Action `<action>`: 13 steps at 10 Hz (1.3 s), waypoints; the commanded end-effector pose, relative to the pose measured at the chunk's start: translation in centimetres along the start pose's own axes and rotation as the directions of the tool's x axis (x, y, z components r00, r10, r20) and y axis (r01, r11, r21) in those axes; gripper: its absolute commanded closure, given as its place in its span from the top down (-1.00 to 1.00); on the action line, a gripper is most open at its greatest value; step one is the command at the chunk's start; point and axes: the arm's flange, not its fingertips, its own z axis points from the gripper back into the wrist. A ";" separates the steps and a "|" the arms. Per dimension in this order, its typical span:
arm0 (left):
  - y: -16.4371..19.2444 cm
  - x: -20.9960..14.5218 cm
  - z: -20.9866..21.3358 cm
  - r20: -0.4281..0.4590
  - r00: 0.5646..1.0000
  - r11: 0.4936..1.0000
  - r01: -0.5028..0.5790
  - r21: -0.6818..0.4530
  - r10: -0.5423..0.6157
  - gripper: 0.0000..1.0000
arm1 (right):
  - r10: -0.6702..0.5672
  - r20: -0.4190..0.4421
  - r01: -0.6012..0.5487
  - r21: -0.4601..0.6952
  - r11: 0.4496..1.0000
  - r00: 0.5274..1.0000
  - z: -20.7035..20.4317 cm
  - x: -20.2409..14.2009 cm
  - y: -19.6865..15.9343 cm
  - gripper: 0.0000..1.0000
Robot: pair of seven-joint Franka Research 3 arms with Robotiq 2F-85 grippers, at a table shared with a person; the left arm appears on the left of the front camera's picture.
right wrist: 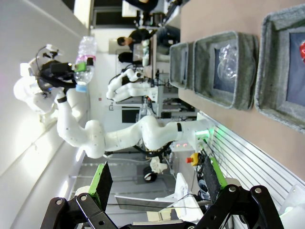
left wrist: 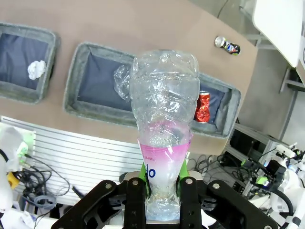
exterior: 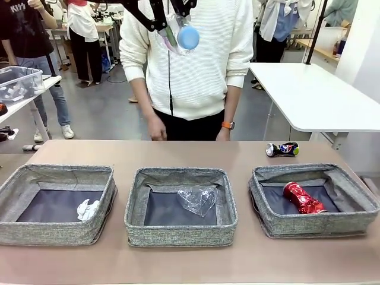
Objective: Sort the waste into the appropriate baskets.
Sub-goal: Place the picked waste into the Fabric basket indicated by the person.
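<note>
Where the bottle is: the clear plastic bottle [left wrist: 164, 119] is held high in the air above the worktop [exterior: 190, 153], in front of the person's chest in the front view.
Left gripper [left wrist: 163, 179]: fingers [left wrist: 143, 172] clamped on the bottle's pink-labelled end, near the neck.
Bottle axis: it runs roughly level across the fingers, with the moulded base pointing away from the robot, towards the person. The blue cap [exterior: 188, 37] points back at the robot's side.
Right gripper [right wrist: 156, 181]: fingers spread wide with nothing between them.
Left basket [exterior: 56, 172]: holds a crumpled white paper ball [exterior: 88, 209].
Middle basket [exterior: 178, 173]: holds a crushed clear plastic cup [exterior: 198, 199].
Right basket [exterior: 314, 169]: holds a crushed red can [exterior: 304, 199], lying on its side at a slant.
Dark-blue can [exterior: 282, 149]: lies on its side on the worktop just behind the right basket. Its long axis runs left to right and its silver end faces the robot's left.
Person: stands at the far edge in a white sweater, with one hand [exterior: 157, 127] hanging by the worktop.
</note>
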 end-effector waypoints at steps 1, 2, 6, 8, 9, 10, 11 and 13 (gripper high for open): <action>-0.1 -0.1 0.2 0.000 1.000 1.000 -0.014 -0.004 0.014 -0.54 | 0.012 0.011 -0.012 0.009 1.000 1.000 -0.1 0.1 0.2 1.00; -0.1 -0.1 0.2 0.000 1.000 1.000 -0.014 -0.004 0.014 -0.54 | 0.012 0.011 -0.012 0.009 1.000 1.000 -0.1 0.1 0.2 1.00; -0.1 -0.1 0.2 0.000 1.000 1.000 -0.014 -0.004 0.014 -0.54 | 0.012 0.011 -0.012 0.009 1.000 1.000 -0.1 0.1 0.2 1.00; -0.1 -0.1 0.2 0.000 1.000 1.000 -0.014 -0.004 0.014 -0.54 | 0.012 0.011 -0.012 0.009 1.000 1.000 -0.1 0.1 0.2 1.00; -0.1 -0.1 0.2 0.000 1.000 1.000 -0.014 -0.004 0.014 -0.54 | 0.012 0.011 -0.012 0.009 1.000 1.000 -0.1 0.1 0.2 1.00; -0.1 -0.1 0.2 0.000 1.000 1.000 -0.014 -0.004 0.014 -0.54 | 0.012 0.011 -0.012 0.009 1.000 1.000 -0.1 0.1 0.2 1.00; -0.1 -0.1 0.2 0.000 1.000 1.000 -0.014 -0.004 0.014 -0.54 | 0.012 0.011 -0.012 0.009 1.000 1.000 -0.1 0.1 0.2 1.00; 0.0 0.0 0.0 0.000 1.000 1.000 0.000 0.000 0.000 -0.54 | 0.012 0.011 -0.012 0.009 1.000 1.000 -0.1 0.1 0.2 1.00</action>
